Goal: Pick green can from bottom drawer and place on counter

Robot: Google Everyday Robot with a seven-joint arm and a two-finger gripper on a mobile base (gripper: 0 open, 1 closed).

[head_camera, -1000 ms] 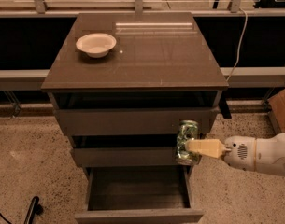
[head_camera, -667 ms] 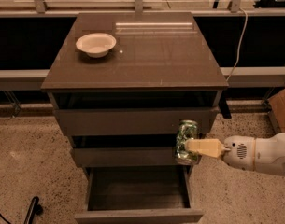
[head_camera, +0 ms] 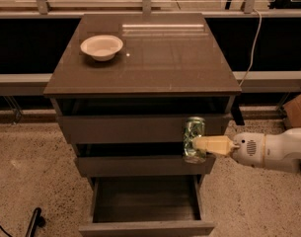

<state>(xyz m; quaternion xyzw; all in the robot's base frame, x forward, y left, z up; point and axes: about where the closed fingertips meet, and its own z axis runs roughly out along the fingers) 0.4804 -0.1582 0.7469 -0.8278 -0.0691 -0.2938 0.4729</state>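
The green can (head_camera: 194, 138) hangs upright in the air in front of the two upper drawer fronts, at the cabinet's right side. My gripper (head_camera: 199, 144) reaches in from the right on a white arm and is shut on the can's middle with its yellowish fingers (head_camera: 212, 143). The bottom drawer (head_camera: 146, 201) is pulled open below the can; its dark box holds nothing I can see. The counter (head_camera: 160, 58) is the glossy brown top above the can.
A white bowl (head_camera: 101, 47) sits on the counter's back left. A cardboard box (head_camera: 297, 110) stands at the right edge on the speckled floor. A cable (head_camera: 252, 38) hangs behind the cabinet's right. A dark object (head_camera: 34, 222) lies at bottom left.
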